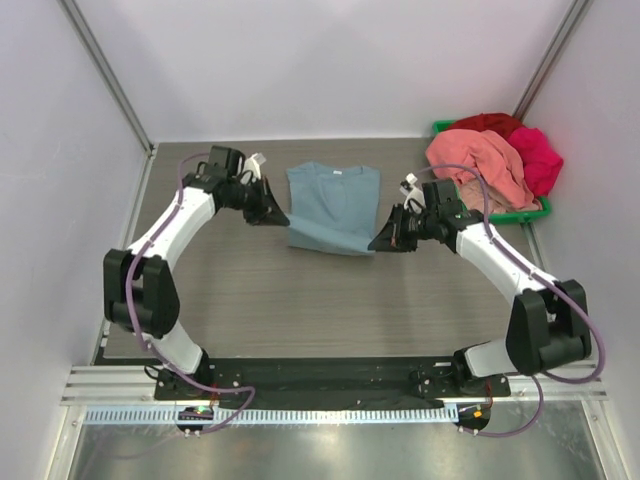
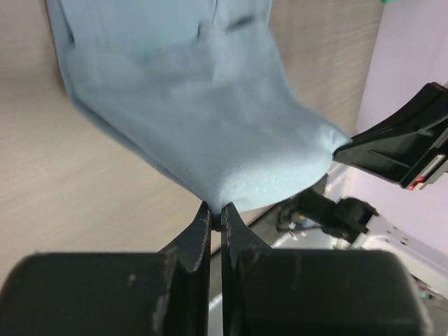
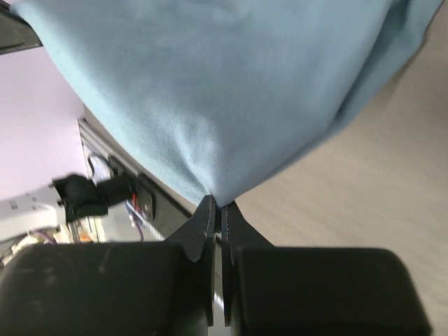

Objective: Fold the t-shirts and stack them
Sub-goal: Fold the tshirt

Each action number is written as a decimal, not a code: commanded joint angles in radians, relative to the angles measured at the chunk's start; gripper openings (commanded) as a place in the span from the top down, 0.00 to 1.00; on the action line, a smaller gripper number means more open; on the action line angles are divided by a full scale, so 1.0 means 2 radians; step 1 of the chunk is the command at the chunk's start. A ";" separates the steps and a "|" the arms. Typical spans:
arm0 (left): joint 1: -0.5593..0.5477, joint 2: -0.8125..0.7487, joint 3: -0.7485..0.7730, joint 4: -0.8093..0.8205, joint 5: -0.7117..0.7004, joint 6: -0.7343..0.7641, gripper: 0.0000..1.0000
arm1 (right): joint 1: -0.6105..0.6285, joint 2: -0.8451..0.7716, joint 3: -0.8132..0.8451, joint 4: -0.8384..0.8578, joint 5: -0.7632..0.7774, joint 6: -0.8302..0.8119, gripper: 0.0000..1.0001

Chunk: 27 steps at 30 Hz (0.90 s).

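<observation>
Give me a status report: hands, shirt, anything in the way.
Left hand shut on dusty blue-grey cloth t-shirt, left side; right hand shut on its right side. Near edge lifted. Heap of pink and red cloth tees on green plastic bin, apart.

We record the dusty blue-grey tee lying mid-table, collar far, near hem corners lifted, with a salmon-pink tee, magenta tee and red tee heaped right-rear.

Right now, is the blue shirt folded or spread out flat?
Half folded. The blue shirt is narrowed, its near edge pinched up by left fingers and right fingers.
</observation>
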 commanded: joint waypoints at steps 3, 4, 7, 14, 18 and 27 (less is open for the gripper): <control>0.004 0.092 0.145 -0.005 -0.026 0.063 1.00 | -0.035 0.081 0.095 0.073 -0.004 -0.007 0.99; 0.004 0.107 0.182 -0.007 -0.030 0.070 1.00 | -0.040 0.094 0.108 0.079 -0.005 -0.007 0.99; 0.005 0.168 0.234 -0.007 -0.031 0.077 1.00 | -0.056 0.148 0.177 0.097 -0.003 -0.012 0.98; 0.007 0.308 0.420 0.006 -0.041 0.095 1.00 | -0.087 0.280 0.303 0.113 0.004 -0.022 0.99; 0.008 0.377 0.491 0.025 -0.062 0.100 1.00 | -0.099 0.358 0.368 0.127 0.009 -0.024 0.98; 0.005 0.476 0.611 0.107 -0.153 0.104 0.54 | -0.098 0.540 0.605 0.146 0.015 -0.016 0.62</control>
